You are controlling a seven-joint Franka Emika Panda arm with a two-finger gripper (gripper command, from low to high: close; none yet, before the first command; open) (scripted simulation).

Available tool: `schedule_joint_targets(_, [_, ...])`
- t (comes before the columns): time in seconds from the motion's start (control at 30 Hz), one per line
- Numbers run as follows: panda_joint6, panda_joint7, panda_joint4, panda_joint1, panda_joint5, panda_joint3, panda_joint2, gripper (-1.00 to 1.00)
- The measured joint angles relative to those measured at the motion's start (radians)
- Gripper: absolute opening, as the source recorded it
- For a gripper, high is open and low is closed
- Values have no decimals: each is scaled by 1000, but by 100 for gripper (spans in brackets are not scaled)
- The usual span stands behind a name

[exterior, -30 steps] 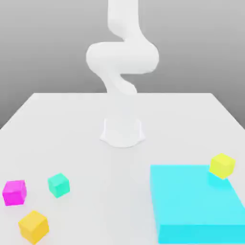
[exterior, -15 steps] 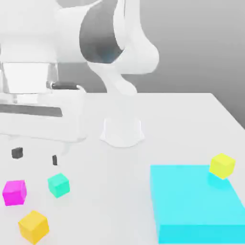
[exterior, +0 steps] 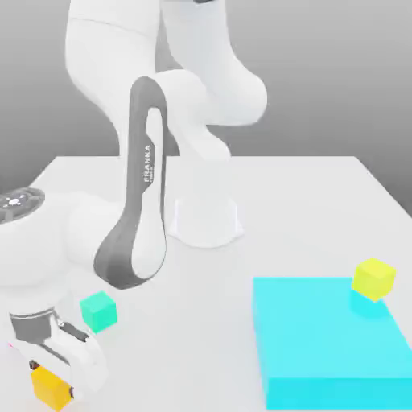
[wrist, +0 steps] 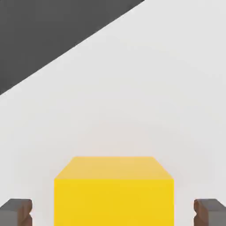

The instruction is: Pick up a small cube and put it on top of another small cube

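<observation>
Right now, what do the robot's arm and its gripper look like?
The arm is glossy white, made of rounded, thick segments. One link has a dark grey curved band with "FRANKA" printed vertically in white. The gripper has a white blocky body. Its fingertips are dark grey, squarish pads. No cables are visible.

Table [exterior: 306, 209] lies open between teal cube [exterior: 99, 311] and cyan block [exterior: 330, 342].

I see the small cube [exterior: 50, 385] near the table's [exterior: 306, 209] front edge, at the exterior view's left. Another small cube [exterior: 99, 311] sits behind it, apart. The flat block [exterior: 330, 342] lies at the right, a third cube [exterior: 373, 278] on its back right corner.
</observation>
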Motion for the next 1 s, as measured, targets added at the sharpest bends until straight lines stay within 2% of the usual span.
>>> schedule_joint_targets(0.13, [2,0,1,-2,0,2,3,-100])
schedule_joint_targets(0.3, [-109,57,-40,36,-59,-51,-149,-100])
schedule_joint_targets(0.5, [-125,211,-167,44,10,-77,-286,-100])
schedule_joint_targets(0.63, [-122,363,-259,52,-2,-103,-381,-100])
schedule_joint_targets(0.77, [-113,562,-352,25,-76,-112,-479,-100])
schedule_joint_targets(1.0, [-93,958,-503,-82,-298,-79,-616,-100])
